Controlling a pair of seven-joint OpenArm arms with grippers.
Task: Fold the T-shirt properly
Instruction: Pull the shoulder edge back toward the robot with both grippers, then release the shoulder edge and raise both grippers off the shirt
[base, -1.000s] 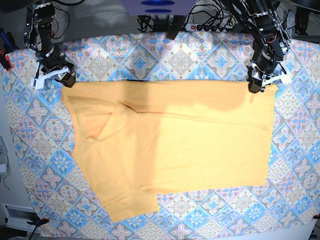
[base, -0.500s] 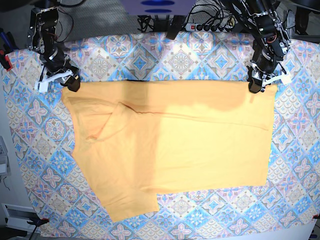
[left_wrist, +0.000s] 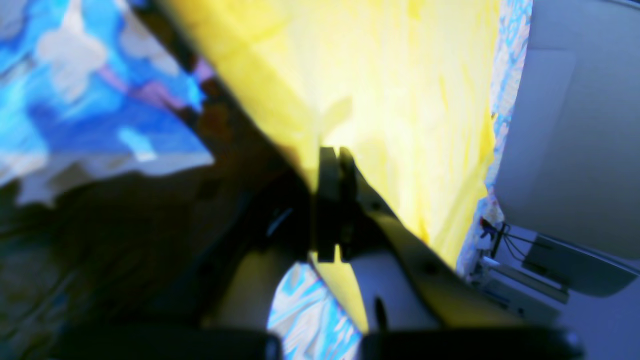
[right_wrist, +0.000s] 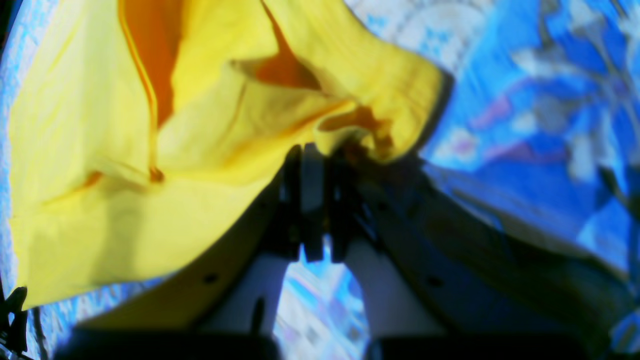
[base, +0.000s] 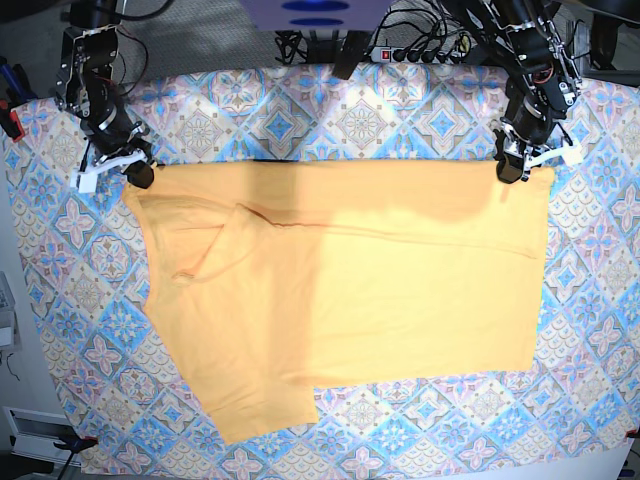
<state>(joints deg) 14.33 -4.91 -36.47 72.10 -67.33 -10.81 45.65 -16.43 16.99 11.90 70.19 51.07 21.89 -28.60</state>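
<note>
Fingers of both grippers are pinched onto the far edge of the T-shirt (base: 340, 280), one at each far corner. At the scene's right, the left gripper (base: 512, 168) has its jaws pressed together on the far-right corner; its wrist view shows the dark fingers (left_wrist: 330, 200) closed flat with yellow fabric caught between them. At the scene's left, the right gripper (base: 128, 170) clamps the bunched far-left corner, and its wrist view shows the fingers (right_wrist: 310, 200) together at a crumpled lip of cloth.

With both corners held, the step in hand looks like dragging the far edge a little further away to smooth the shirt. To do it well, the two arms should pull together and travel at an even pace, keeping the edge taut between them so the fabric does not twist in the middle. The left-hand grip looks shallow and bunched, so a gentle start would lessen the chance of the corner slipping free. The edge should lie parallel to the near hem before release.

Pale yellow-orange and unprinted, the shirt lies spread flat across the middle of the tile-patterned cloth (base: 600, 300) covering the table, its long side running left to right. A sleeve appears already turned in over the body at the left, leaving a raised diagonal crease, and the near-left portion juts out further than the rest of the near edge.
</note>
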